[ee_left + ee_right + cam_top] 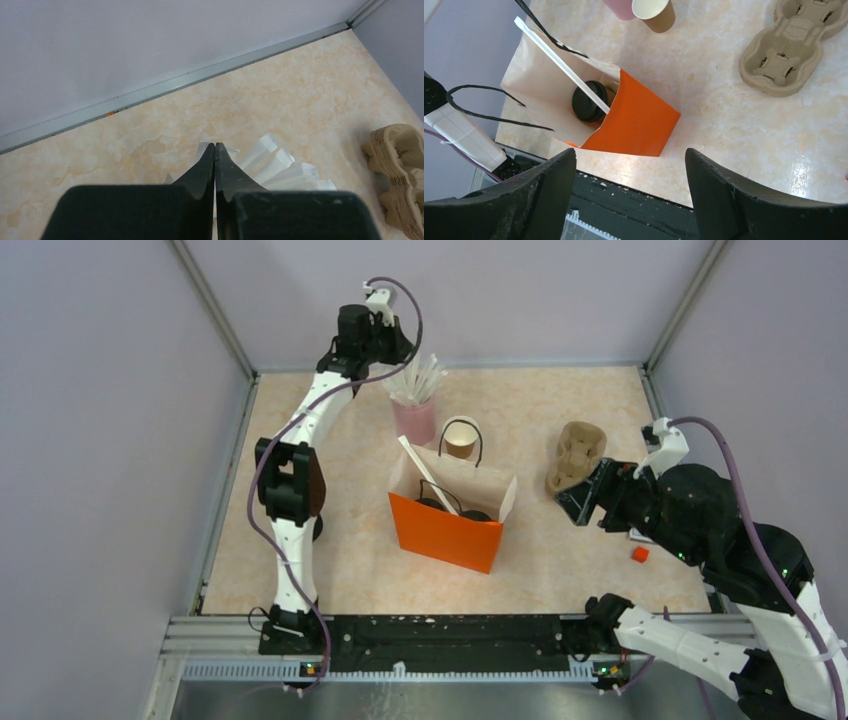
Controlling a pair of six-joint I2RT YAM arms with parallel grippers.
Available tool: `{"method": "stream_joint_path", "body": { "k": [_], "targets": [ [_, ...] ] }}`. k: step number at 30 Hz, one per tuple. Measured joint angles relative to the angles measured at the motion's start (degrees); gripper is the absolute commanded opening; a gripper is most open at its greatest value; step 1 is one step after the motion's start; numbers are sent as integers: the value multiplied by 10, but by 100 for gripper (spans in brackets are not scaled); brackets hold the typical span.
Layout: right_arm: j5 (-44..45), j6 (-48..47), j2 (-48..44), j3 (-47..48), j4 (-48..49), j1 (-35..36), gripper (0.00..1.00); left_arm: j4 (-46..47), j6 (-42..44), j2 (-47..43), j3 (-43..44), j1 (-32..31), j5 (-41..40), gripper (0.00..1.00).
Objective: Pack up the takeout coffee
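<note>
Nearest to the arm bases, the orange bag (445,535) stands upright on the bench (560,550), with its mouth open. Inside it, low at the bottom, lie two black lids (432,505) side by side, and in the right wrist view a little brown of a cup shows beside one of them. So two closed coffee cups are in the bag. A long white straw (425,472) leans across the bag's mouth, over the lids, and its upper end sticks out past the far left corner.

To the right of the bag, the right fingers (539,200) hang above the bench. They are wide apart and hold nothing. A small red block (640,554) lies on the bench close to this arm. A bit farther, the tan pulp carrier (577,455) lies flat with its pockets empty, well apart from the bag.

Just behind the bag stands the open brown cup (460,443), upright, with a white inside and no lid. Left of it, just beside, is the pink cup (414,422), full of white straws (418,380) that fan out at the top.

Farthest, the left fingers (200,175) hover over the straw tips. They are pressed fully together, and I see nothing between them.
</note>
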Motion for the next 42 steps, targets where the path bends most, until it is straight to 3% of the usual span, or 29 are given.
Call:
{"method": "stream_joint_path", "body": {
  "k": [15,23,32,42],
  "targets": [
    [16,-31,6,-21,75,0,81,-18,-2,-157,-12,0,0,0],
    [11,-182,100,-19,313,0,86,-44,-26,-255,-33,-11,20,0],
    [-117,-337,258,-3,595,0,86,-70,-69,-351,-41,-15,56,0],
    [-215,-406,373,59,706,0,84,-52,-170,-458,-61,-15,112,0]
  ]
}}
